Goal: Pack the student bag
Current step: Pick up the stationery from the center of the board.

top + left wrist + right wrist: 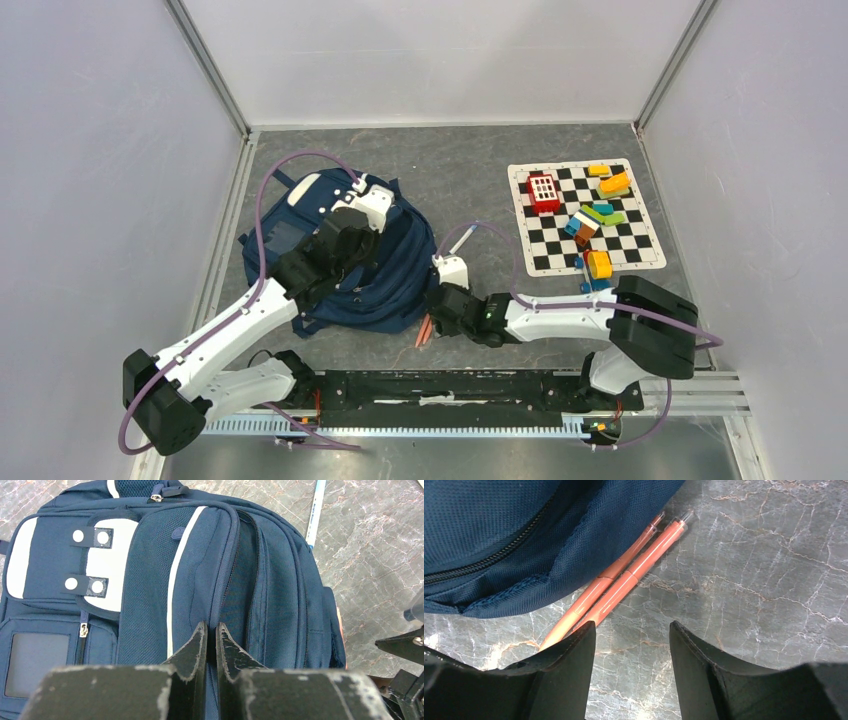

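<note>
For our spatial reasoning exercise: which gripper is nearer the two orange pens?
Right. The right gripper sits open just short of the orange pens; the left gripper is farther off, pinching the student bag.

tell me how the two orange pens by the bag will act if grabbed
The pens look round and smooth, so they may roll or slip on the hard table. They lie flat side by side, so the right gripper might catch both. One tucks under the bag, which could drag.

The student bag (195,570) is rough woven cloth. Beside it, two orange pens (634,569) are shiny plastic on a smooth, stone-look table (749,605).
</note>
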Robot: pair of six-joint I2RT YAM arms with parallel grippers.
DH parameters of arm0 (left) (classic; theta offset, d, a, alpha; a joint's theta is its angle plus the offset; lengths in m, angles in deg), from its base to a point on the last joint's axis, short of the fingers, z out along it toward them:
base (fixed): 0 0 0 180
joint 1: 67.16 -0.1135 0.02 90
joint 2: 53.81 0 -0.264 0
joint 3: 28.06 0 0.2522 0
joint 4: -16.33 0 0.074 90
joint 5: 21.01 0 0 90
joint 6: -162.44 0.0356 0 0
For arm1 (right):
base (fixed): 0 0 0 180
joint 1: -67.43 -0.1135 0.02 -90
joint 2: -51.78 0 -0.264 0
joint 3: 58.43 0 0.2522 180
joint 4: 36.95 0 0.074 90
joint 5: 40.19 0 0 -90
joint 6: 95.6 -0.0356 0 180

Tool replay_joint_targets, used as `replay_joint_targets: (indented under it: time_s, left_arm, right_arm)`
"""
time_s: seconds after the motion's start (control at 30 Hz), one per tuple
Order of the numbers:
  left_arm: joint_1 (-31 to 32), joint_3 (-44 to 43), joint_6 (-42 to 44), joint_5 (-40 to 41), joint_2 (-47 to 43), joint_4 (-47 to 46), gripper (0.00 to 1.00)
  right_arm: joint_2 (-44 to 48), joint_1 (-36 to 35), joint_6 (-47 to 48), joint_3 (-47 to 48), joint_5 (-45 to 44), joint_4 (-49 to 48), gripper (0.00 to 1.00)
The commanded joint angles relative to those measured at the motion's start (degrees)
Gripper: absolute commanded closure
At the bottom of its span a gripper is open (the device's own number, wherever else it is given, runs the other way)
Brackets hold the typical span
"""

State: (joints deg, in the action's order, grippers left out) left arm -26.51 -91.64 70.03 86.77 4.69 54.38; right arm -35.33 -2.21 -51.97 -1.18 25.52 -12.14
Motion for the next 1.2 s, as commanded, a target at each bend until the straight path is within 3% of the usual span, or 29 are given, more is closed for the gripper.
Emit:
replay_joint_targets:
  time_s: [0.0,0.63,0.8,1.17]
  left_arm:
    - [0.3,-1.0,-1.4,-0.3,-0.3,-3.0,0.94]
    - [0.4,-1.0,-1.2,-0.2,-0.3,-2.8,0.94]
    - [0.4,-1.0,-1.2,0.0,-0.4,-2.8,0.94]
    - [0.5,-1.1,-1.1,0.1,-0.4,-2.8,0.94]
  right_arm:
    - [-2.0,-0.2,-1.4,2.4,-1.6,-2.3,0.39]
    - [-4.6,-0.2,-2.3,3.2,-2.0,-4.5,0.33]
    - [-6.2,-0.2,-2.3,3.7,-2.6,-1.5,0.34]
    - [-0.6,-0.2,-2.8,-1.2,-5.7,2.7,0.4]
